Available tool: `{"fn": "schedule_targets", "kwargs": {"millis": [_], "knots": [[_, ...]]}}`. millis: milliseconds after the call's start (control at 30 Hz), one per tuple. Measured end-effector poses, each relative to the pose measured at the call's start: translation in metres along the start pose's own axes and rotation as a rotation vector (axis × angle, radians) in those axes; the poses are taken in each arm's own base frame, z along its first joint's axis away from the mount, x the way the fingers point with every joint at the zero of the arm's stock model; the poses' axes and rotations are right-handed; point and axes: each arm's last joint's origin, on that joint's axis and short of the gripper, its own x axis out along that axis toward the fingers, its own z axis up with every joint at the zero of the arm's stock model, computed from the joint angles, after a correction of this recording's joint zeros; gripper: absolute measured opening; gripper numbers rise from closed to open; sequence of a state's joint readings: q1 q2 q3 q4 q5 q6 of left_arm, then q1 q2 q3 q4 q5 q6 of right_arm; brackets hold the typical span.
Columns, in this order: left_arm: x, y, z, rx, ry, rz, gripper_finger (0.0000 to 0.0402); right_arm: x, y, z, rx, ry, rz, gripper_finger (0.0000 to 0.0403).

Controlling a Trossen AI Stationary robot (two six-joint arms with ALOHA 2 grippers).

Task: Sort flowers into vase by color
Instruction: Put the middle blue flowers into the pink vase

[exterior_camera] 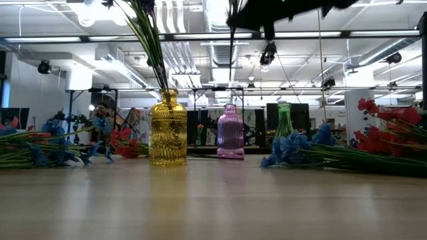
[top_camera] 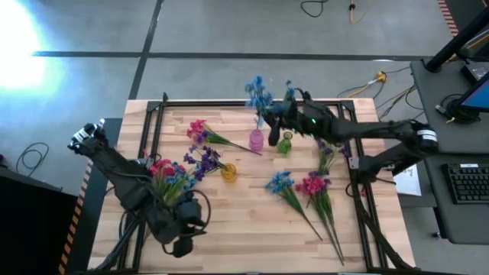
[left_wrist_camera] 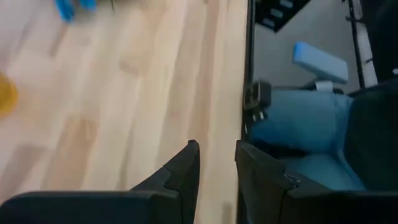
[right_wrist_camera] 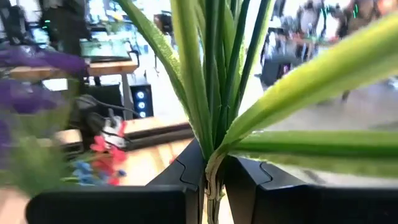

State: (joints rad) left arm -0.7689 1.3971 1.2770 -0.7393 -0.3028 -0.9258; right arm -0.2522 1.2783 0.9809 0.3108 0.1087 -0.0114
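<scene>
While three vases stand near the table's [top_camera: 229,237] middle, a yellow vase [top_camera: 228,172], a pink vase [top_camera: 256,140] and a green vase [top_camera: 285,143], flowers lie in about five loose groups around them. Red, blue and purple sprigs [top_camera: 170,177] lie left of the yellow vase; a pink-purple sprig [top_camera: 200,132] lies behind it. A blue sprig [top_camera: 281,184] and a red bunch [top_camera: 315,186] lie to the right. The right gripper [right_wrist_camera: 214,177] is clamped on a green stem [right_wrist_camera: 214,112] above the pink vase, blue blooms [top_camera: 258,93] pointing away. The left gripper [left_wrist_camera: 216,165] hangs over the table's near left edge, fingers slightly apart, empty. Stems already stand in the yellow vase.
</scene>
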Motion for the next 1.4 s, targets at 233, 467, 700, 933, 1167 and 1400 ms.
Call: {"fn": "schedule_targets", "kwargs": {"millis": [233, 467, 700, 933, 1167, 1400], "knots": [[-0.007, 0.005, -0.015, -0.056, 0.061, 0.091, 0.0091, 0.027, -0.02, -0.028, 0.049, 0.038, 0.025, 0.0038], [-0.007, 0.009, -0.017, -0.074, 0.08, 0.134, 0.0091, 0.024, -0.02, -0.029, 0.05, 0.077, 0.031, 0.0038], [-0.007, 0.01, -0.018, -0.076, 0.077, 0.148, 0.0091, 0.016, -0.02, -0.023, 0.046, 0.073, 0.031, 0.0038], [-0.007, 0.01, -0.018, -0.147, 0.082, 0.146, 0.0091, 0.013, -0.02, -0.033, 0.03, 0.101, 0.028, 0.0038], [-0.007, 0.009, -0.019, -0.227, 0.107, 0.137, 0.0091, 0.012, -0.02, -0.037, 0.026, 0.067, 0.024, 0.0038], [-0.008, 0.01, -0.019, -0.247, 0.104, 0.152, 0.0091, 0.01, -0.021, -0.046, 0.004, 0.048, 0.005, 0.0038]]}}
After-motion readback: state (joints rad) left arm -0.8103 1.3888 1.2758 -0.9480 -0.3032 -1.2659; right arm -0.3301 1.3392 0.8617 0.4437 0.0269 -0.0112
